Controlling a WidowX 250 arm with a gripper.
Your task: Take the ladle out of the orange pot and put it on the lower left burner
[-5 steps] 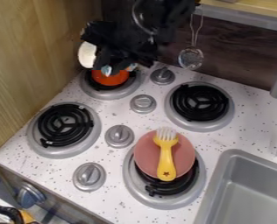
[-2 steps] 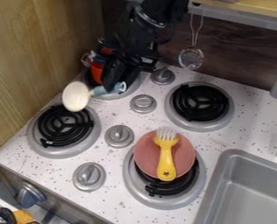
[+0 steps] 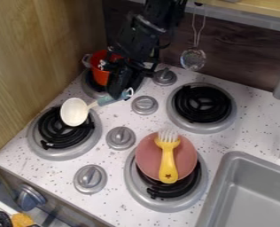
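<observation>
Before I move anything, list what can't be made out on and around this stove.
- Ladle's underside: turned away in the camera view; whether it touches the lower left burner can't be told.
- Pot's inside: partly behind the gripper, camera view.
- Back left burner: partly covered by pot and gripper, camera view.
- Sink: cut off by the camera view's right and bottom edges.

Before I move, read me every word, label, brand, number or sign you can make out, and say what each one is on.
No words, labels, brands or numbers can be read.
Small dark star-like mark, no lettering: on the yellow brush.
Stove knobs: nothing legible.
</observation>
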